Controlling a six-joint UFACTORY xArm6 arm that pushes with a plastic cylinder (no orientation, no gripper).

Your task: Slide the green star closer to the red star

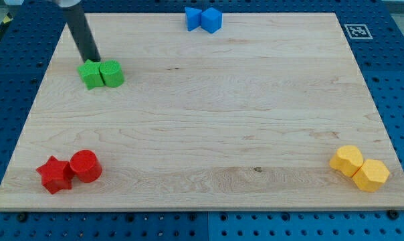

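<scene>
The rod's tip, no claw fitted, touches the green star's top edge, the red star well below on the worktop.

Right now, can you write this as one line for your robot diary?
my tip: touching green star's top edge | green cylinder: beside green star | red star: bottom left, far | star not yet moved closer

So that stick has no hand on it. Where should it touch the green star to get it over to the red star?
No grip is possible; my tip only pushes. Press the green star's top edge, where my tip sits now, since the red star lies toward the view's bottom. Stay left of the touching green cylinder.
</scene>
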